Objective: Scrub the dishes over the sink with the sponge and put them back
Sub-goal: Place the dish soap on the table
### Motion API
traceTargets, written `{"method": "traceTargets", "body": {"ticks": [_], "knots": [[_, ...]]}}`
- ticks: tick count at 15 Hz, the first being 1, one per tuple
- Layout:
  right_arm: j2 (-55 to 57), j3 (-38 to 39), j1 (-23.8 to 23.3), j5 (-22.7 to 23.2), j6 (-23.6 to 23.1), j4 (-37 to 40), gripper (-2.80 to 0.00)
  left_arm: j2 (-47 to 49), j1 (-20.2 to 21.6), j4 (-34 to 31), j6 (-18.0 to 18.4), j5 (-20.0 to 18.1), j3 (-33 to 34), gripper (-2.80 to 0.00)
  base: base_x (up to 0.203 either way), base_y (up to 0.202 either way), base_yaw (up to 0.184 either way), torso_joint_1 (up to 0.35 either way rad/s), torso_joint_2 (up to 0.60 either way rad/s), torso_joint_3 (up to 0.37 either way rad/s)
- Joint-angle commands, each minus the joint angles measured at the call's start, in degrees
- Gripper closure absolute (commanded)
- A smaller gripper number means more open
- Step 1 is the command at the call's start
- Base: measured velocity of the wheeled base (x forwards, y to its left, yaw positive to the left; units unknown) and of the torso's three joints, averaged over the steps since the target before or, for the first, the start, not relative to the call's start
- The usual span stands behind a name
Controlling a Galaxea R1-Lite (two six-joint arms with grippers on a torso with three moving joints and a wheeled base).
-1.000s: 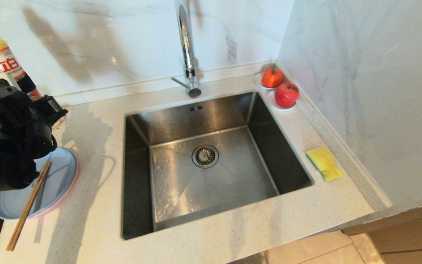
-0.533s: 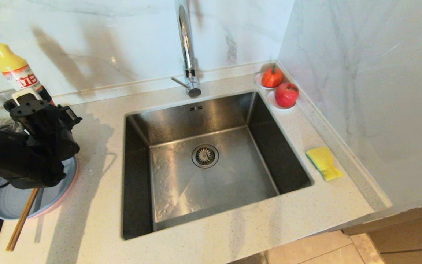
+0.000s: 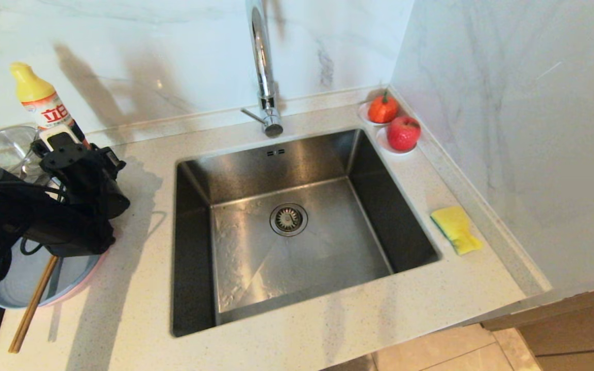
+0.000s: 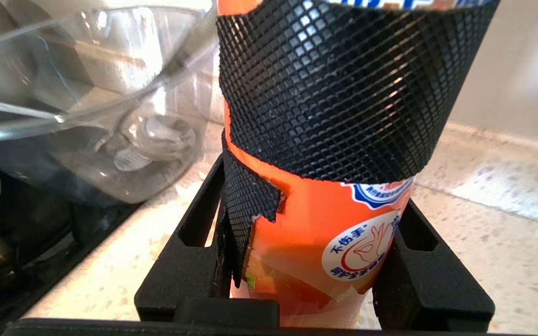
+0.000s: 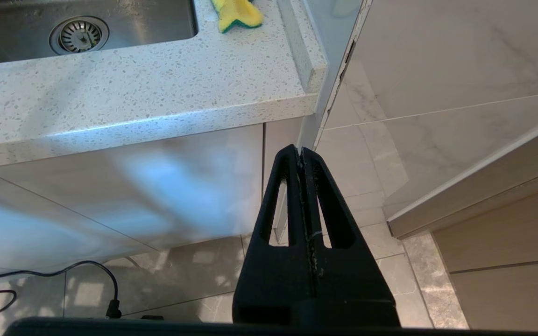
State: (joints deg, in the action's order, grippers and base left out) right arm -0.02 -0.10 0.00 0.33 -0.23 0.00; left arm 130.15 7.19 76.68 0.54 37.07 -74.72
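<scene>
- While the left gripper [image 4: 313, 261] clamps the orange detergent bottle [image 4: 329, 224] near its base, one finger on each side, the bottle is being lowered to the counter [image 3: 297, 340] at the far left, by the back wall.
- Clear glass bowl [image 4: 87, 102] sits just beside the bottle.
- Light blue plate [image 3: 23, 281] lies on the counter left of the sink [image 3: 286, 226], stacked on a pink plate [image 3: 93, 268] whose rim peeks out; the left arm hangs over both.
- Chopsticks [image 3: 31, 309] rest across the blue plate's rim.
- Sponge [image 3: 456, 229] lies yellow side up on the counter right of the sink.
- Right gripper [image 5: 302, 154] is parked low beside the cabinet, fingers pressed together, holding nothing.
- Two fruits on saucers [image 3: 394, 126] sit in the back right corner.
</scene>
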Motion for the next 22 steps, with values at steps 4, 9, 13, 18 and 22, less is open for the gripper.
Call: {"method": "traceTargets", "body": {"ticks": [4, 9, 13, 18, 22], "knots": [[0.02, 0.01, 0.0, 0.02, -0.12, 0.0, 0.0, 3.34, 0.61, 0.4, 0.79, 0.37, -2.27, 0.0, 0.0, 0.0, 0.0, 0.0, 0.0, 0.0], [0.02, 0.01, 0.0, 0.02, -0.03, 0.0, 0.0, 3.36, 1.07, 0.4, 0.95, 0.37, -2.71, 0.0, 0.0, 0.0, 0.0, 0.0, 0.0, 0.0], [0.02, 0.01, 0.0, 0.02, -0.03, 0.0, 0.0, 3.48, 1.07, 0.49, 1.0, 0.37, -2.62, 0.0, 0.0, 0.0, 0.0, 0.0, 0.0, 0.0], [0.02, 0.1, 0.0, 0.02, -0.04, 0.0, 0.0, 1.71, 0.98, 1.33, 0.98, 0.46, -2.03, -2.8, 0.0, 0.0, 0.0, 0.0, 0.0, 0.0], [0.02, 0.01, 0.0, 0.02, -0.04, 0.0, 0.0, -0.28, 0.98, 1.29, 1.18, 0.54, -0.51, -2.8, 0.0, 0.0, 0.0, 0.0, 0.0, 0.0]]}}
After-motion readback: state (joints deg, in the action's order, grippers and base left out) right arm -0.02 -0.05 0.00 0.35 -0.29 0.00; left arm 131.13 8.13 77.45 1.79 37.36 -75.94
